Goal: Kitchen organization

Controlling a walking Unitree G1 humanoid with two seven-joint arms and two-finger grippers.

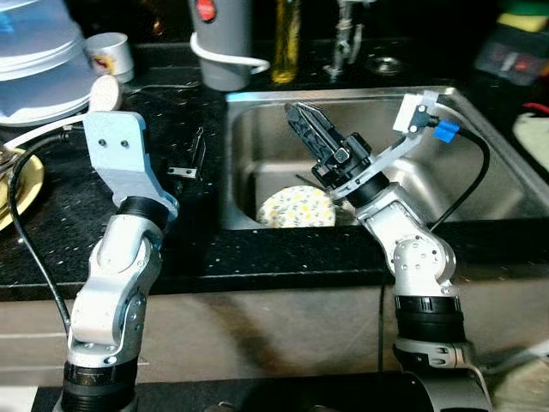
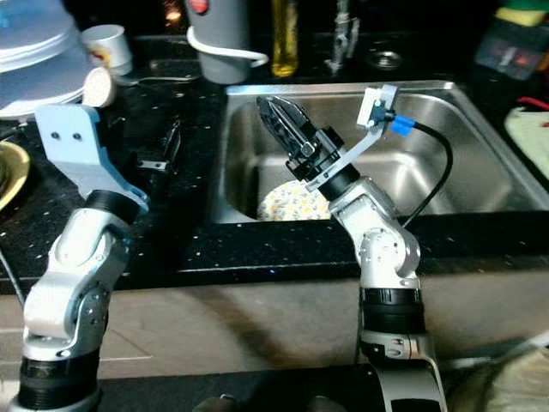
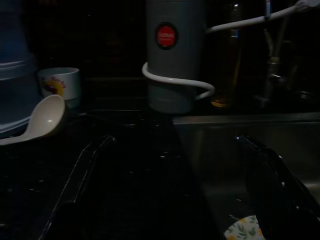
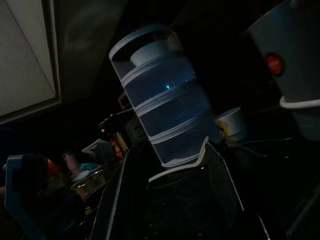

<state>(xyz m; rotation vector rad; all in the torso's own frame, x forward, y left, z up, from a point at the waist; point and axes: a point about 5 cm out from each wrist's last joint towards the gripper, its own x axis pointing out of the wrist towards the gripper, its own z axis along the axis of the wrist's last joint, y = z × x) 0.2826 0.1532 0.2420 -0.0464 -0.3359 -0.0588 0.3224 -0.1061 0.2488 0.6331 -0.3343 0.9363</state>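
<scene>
A floral plate (image 1: 296,209) lies in the bottom of the steel sink (image 1: 429,176), at its near left. My right gripper (image 1: 298,113) hangs above the sink's left half, a little over and behind the plate, fingers pointing up and back; its wrist view shows them apart with nothing between. My left gripper (image 3: 175,140) is low over the black counter left of the sink, open wide and empty, facing a grey jug (image 3: 174,55). The floral plate (image 3: 242,227) peeks past its finger (image 3: 272,175).
A grey jug with a white handle (image 1: 220,43), an oil bottle (image 1: 286,39) and the tap (image 1: 346,39) stand behind the sink. A white cup (image 1: 110,56), a white ladle (image 1: 103,93), a stacked blue container (image 1: 34,51) and a yellow plate (image 1: 17,184) crowd the counter's left.
</scene>
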